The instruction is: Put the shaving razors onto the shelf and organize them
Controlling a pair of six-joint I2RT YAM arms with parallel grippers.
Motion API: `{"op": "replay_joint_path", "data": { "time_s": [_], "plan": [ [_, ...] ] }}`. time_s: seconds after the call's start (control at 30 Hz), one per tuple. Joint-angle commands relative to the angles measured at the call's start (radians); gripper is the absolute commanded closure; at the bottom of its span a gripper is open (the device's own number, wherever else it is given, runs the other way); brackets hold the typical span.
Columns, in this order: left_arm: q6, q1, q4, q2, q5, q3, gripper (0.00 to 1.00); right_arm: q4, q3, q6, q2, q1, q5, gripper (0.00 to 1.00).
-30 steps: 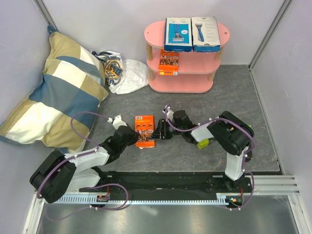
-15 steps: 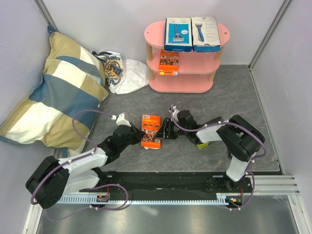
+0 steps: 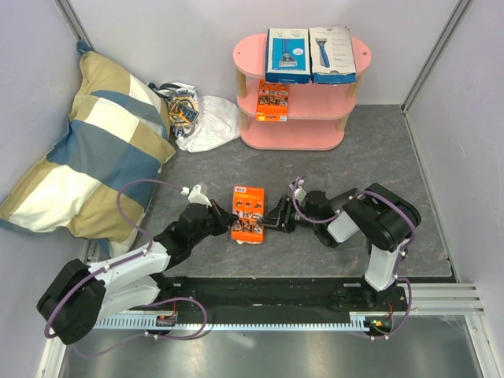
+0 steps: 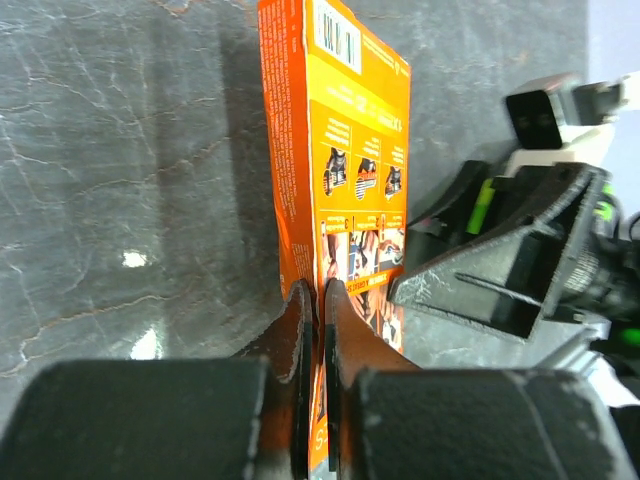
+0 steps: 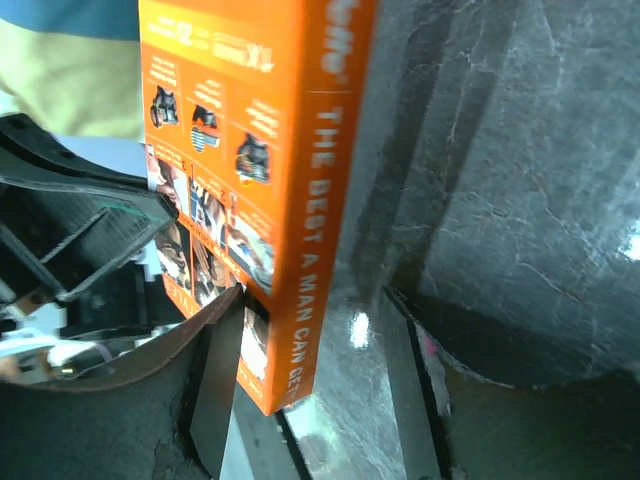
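Grey table: wrist and top views show left gripper pinching orange card.

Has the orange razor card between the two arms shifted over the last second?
Yes. In the top view the orange card has slid slightly rightward: it was level with the pink shelf's left edge and is now a little past it.

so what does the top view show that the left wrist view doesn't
Only the top view: the shelf with a blue box, a white box and an orange card, plus the pillow and bag. Only the left wrist: the left end effector shut on the edge of the orange pack, up close. Both: that pack and the right end effector beside it.
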State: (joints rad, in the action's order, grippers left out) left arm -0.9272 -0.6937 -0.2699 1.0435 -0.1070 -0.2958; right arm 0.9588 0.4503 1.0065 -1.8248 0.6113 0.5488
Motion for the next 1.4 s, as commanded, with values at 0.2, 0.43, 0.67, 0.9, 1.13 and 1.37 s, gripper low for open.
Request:
{"op": "replay_joint_path", "data": {
  "time_s": [0.2, 0.43, 0.67, 0.9, 1.13, 1.37],
  "plan": [
    [-0.062, -0.003, -0.163, -0.103, 0.047, 0.029, 0.98, 0.524, -0.058, 0.204, -0.106, -0.015, 0.091, 0.36],
    [-0.068, -0.003, -0.259, -0.030, 0.102, 0.018, 0.98, 0.633, -0.062, 0.224, -0.059, -0.015, 0.129, 0.46],
    [0.030, -0.003, -0.244, -0.011, 0.139, -0.022, 0.32, 0.444, -0.048, 0.111, 0.067, -0.015, 0.158, 0.73],
    [0.143, 0.039, -0.124, -0.056, 0.078, -0.068, 0.00, 0.092, 0.002, -0.112, 0.278, -0.018, 0.235, 0.78],
    [0.183, 0.051, -0.397, -0.056, 0.225, -0.023, 0.10, -0.002, 0.034, -0.151, 0.340, -0.016, 0.345, 0.77],
    [0.176, 0.053, -0.482, -0.005, 0.348, -0.051, 0.68, -0.058, 0.070, -0.164, 0.349, -0.016, 0.332, 0.68]
  ]
}}
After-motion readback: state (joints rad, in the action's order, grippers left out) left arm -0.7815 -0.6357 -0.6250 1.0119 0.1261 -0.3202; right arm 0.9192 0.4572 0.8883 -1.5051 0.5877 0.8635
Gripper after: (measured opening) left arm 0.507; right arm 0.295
